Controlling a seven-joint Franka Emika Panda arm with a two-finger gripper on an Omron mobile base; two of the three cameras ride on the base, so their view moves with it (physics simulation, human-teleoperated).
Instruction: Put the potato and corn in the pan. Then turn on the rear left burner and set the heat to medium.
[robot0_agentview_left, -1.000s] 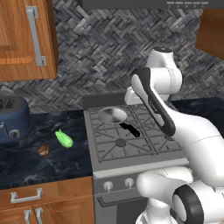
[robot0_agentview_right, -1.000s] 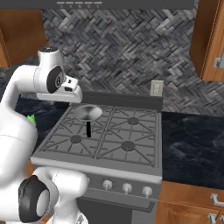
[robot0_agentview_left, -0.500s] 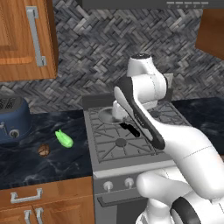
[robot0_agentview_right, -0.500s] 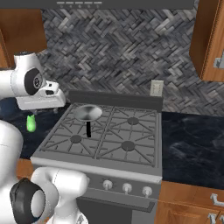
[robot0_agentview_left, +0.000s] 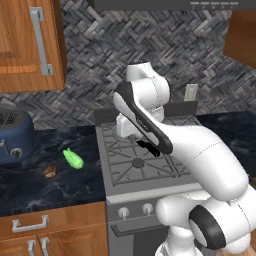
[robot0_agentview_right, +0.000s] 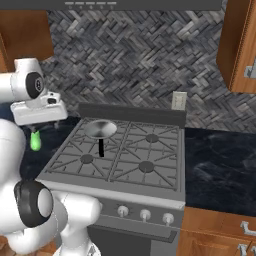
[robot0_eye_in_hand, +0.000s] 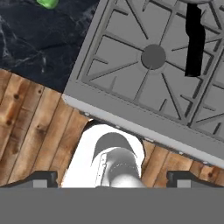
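The brown potato and the green corn lie close together on the dark counter left of the stove. The corn also shows below my hand, and at the top edge of the hand view. The silver pan sits on the rear left grate, its black handle pointing forward; it covers the rear left burner. My gripper is open and empty, held high above the stove's front left corner. In the left base view my arm hides the pan bowl, leaving the handle visible.
A blue toaster stands at the counter's far left. The front left burner lies under the hand. Control knobs line the stove front. Wooden cabinets hang above the counter, and a wood floor lies below.
The arm has swung left from above the stove's front to the stove's left edge. The jaws have spread slightly wider. Potato, corn and pan have not moved.
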